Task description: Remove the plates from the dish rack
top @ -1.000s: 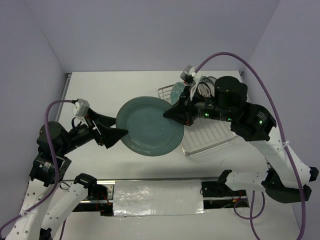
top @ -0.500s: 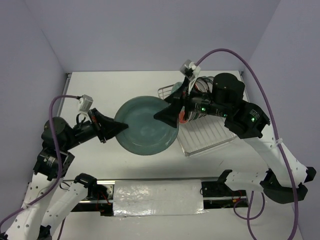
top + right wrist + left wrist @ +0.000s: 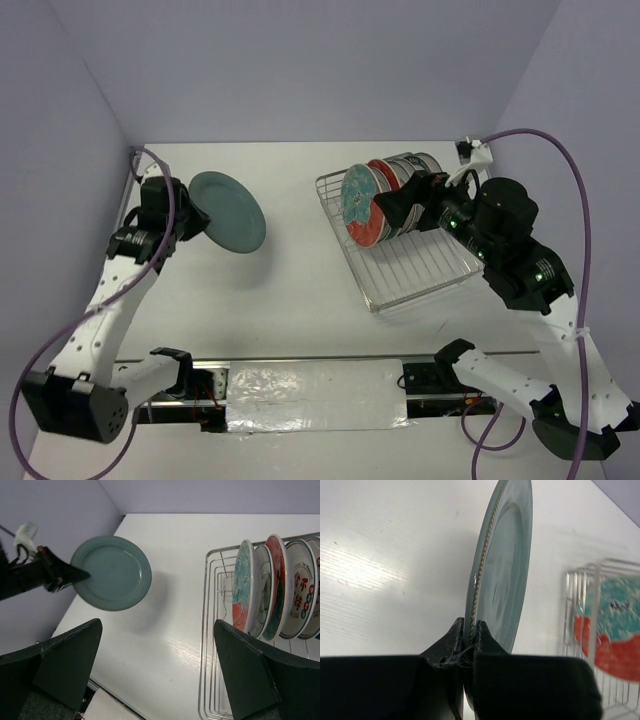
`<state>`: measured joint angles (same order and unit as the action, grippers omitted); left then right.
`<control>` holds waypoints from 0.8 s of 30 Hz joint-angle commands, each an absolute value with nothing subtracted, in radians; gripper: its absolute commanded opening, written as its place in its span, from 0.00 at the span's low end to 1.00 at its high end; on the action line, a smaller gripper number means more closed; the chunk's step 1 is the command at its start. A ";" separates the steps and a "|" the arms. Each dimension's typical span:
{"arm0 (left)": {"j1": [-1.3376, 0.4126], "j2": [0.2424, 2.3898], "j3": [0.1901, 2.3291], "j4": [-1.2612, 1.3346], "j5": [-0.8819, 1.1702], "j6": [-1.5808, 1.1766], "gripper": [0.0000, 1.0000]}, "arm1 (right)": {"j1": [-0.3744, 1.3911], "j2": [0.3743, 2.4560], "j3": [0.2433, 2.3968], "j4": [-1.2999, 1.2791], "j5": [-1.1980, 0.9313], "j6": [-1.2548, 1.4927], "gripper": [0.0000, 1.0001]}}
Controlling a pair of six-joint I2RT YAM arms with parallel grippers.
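Note:
A plain teal plate (image 3: pixel 230 212) hangs tilted above the table's left side, and my left gripper (image 3: pixel 192 217) is shut on its near rim. In the left wrist view the plate (image 3: pixel 502 570) stands edge-on, its rim pinched in my left gripper (image 3: pixel 471 630). Several plates (image 3: pixel 365 203) stand upright in the dish rack (image 3: pixel 420 275) at the right. My right gripper (image 3: pixel 387 208) hovers open at their front. The right wrist view shows it (image 3: pixel 157 672) wide open over bare table, with the red and white plates (image 3: pixel 277 587) in the rack (image 3: pixel 206 630) to its right.
Purple walls close in the table on the left, back and right. A cable loops from each wrist. The arm bases and a white pad sit along the near edge.
The teal plate went from between both grippers to the left gripper alone. The left arm swung it to the far left. The right gripper opened and drew back to the rack.

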<state>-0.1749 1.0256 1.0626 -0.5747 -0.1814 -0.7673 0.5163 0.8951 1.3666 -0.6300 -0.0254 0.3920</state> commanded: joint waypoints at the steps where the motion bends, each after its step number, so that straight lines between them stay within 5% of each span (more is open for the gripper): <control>1: -0.057 1.160 1.138 -0.309 -0.085 -0.827 0.00 | 0.511 0.865 1.356 -0.634 -0.029 0.351 1.00; 13: 0.106 1.633 1.152 0.159 0.299 -0.877 0.02 | 0.511 0.833 1.280 -0.683 -0.213 0.293 1.00; 22: 0.141 1.819 1.126 0.132 0.307 -0.920 0.44 | 0.511 0.887 1.244 -0.680 -0.146 0.268 1.00; 24: 0.141 1.839 1.137 0.033 0.270 -0.920 0.64 | 0.512 0.952 1.296 -0.736 -0.056 0.256 1.00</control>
